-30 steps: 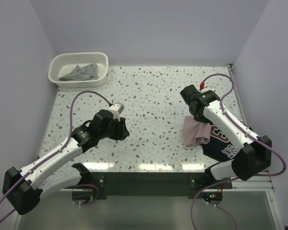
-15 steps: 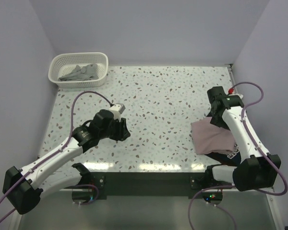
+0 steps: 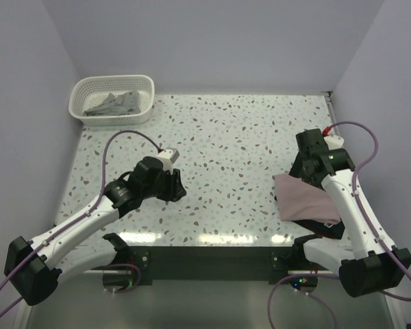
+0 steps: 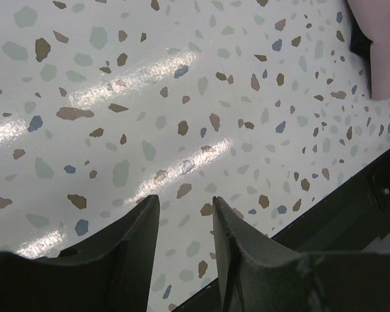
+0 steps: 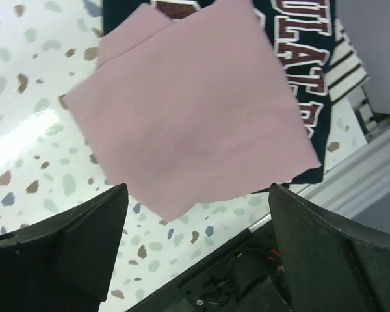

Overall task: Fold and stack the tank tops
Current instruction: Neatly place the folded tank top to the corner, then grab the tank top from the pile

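The pink tank top [image 5: 195, 107] covers most of the navy tank top [image 5: 120, 6], leaving its lettering [image 5: 302, 71] only partly readable, and the left wrist view cuts the pink one off at its right edge.

Robot lab test cell: bare lilac walls [image 3: 212, 41] boxing in speckled table [image 3: 226, 137] w/ loose purple cables [image 3: 127, 131].
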